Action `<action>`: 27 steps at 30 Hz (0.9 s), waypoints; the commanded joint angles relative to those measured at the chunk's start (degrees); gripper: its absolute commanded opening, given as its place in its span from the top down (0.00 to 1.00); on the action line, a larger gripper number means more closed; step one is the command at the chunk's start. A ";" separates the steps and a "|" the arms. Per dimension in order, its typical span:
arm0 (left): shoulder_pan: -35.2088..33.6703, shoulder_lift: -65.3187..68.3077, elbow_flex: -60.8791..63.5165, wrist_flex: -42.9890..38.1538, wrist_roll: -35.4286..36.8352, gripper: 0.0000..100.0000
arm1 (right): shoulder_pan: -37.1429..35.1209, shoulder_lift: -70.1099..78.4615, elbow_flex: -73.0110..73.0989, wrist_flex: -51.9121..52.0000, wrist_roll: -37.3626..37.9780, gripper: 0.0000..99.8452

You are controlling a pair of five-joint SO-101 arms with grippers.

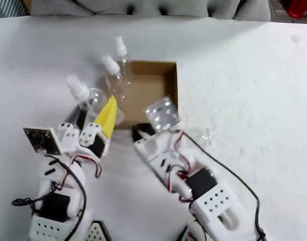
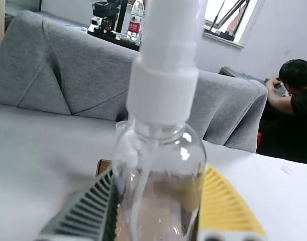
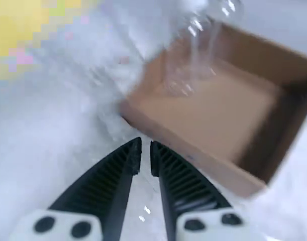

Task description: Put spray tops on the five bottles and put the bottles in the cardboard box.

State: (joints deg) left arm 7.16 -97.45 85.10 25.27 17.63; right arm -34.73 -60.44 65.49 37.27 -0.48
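While the left gripper point(image 2: 158, 206) pinches a capped bottle point(image 2: 161, 165) just outside the cardboard box point(image 1: 153, 93), packing appears in hand. 2 capped bottles point(image 1: 116, 75) lean at its side wall. The right gripper point(image 3: 145, 156), pressed together and empty, sits by its near wall. Next move: carry the held bottle over the rim.

Lounge-like workroom: grey sofa point(image 2: 68, 75), window point(image 2: 228, 17), white table point(image 1: 253, 75).

Capped bottle point(image 2: 158, 196) in left claw point(image 2: 156, 213)

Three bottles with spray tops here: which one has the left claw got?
The bottle nearest the arms, clamped in the left claw outside the cardboard box; the other two bottles sit free by the box's left wall.
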 commanded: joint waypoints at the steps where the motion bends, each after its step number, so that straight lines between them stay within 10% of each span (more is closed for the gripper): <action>1: 0.66 -0.57 0.00 -4.04 -2.20 0.98 | 6.55 -1.27 -3.43 4.70 0.00 0.98; 15: 0.66 1.71 -0.97 -8.53 -2.64 0.98 | 36.62 -1.27 6.33 9.19 19.52 0.98; 27: 0.13 27.03 -10.73 -17.58 -2.73 0.98 | 41.71 -1.27 14.15 2.24 19.60 0.98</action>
State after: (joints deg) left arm 7.16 -74.42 77.80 12.53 15.52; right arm 6.15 -60.70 80.00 40.44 18.33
